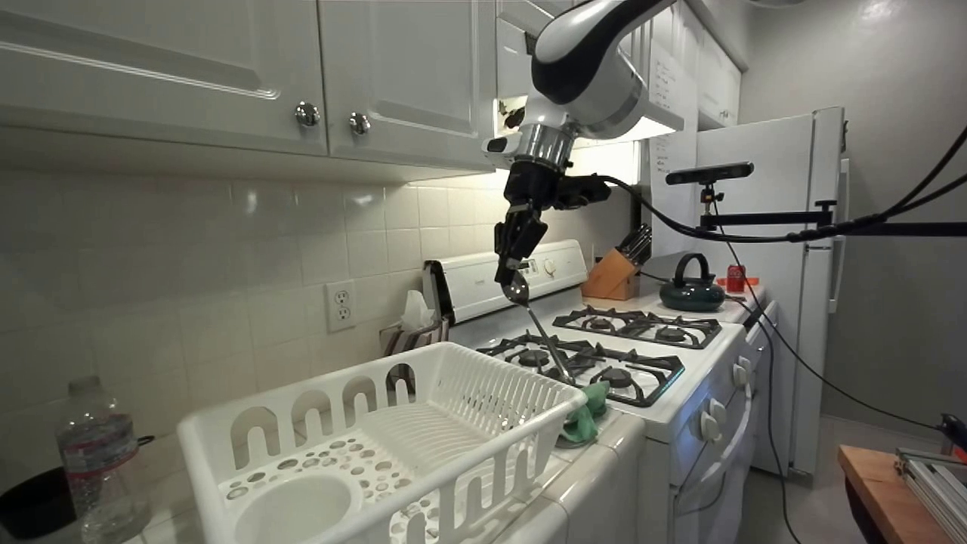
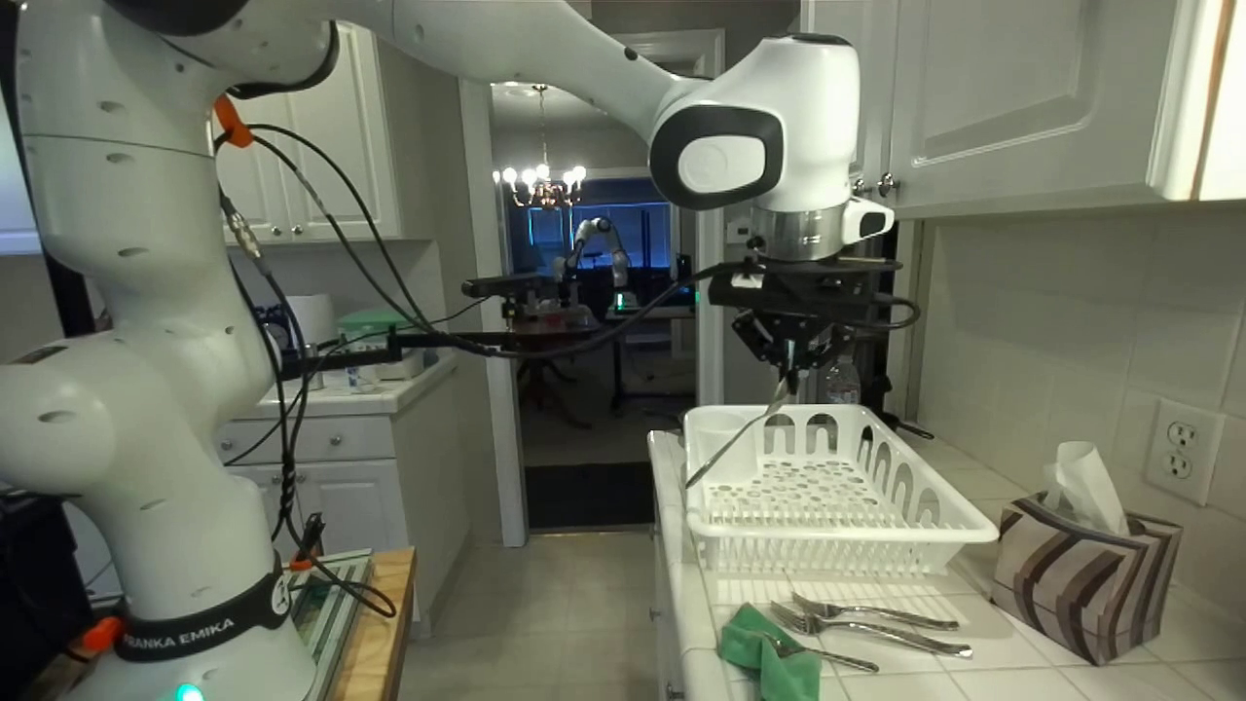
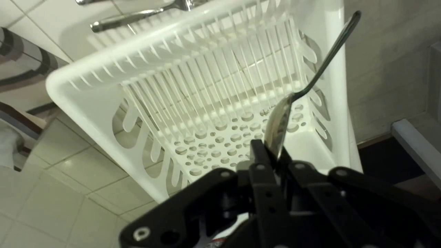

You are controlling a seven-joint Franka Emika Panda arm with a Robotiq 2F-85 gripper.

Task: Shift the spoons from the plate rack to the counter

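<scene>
Nearest, at bottom centre of the wrist view, the gripper (image 3: 272, 158) has its jaws pinching a silver metal spoon (image 3: 277, 121) by the bowl. The bowl's front part sits between the fingertips; the neck and full handle lie outside them, running to the upper right of the frame. In both exterior views the spoon hangs bowl uppermost, handle slanting down. Handling, as judged: light, stiff, not fragile, but slippery on the curved, polished bowl. The sounder hold would be the handle close to the neck; the present one may let the length swivel. Transfer is not yet complete.

Beyond the spoon, mid-frame, is the white plastic plate rack (image 3: 60, 82). The handle crosses its right rim in the wrist view; contact cannot be determined. No second spoon could be positively identified.

Past the rack, at upper left, is the white-tiled counter (image 3: 51, 22), bearing a fork (image 3: 137, 16) just outside the rim and, at the left edge, a striped tissue box (image 3: 32, 63). Farthest off, right of centre in an exterior view, is a gas stove (image 1: 702, 370), with a refrigerator (image 1: 770, 143) beyond.
</scene>
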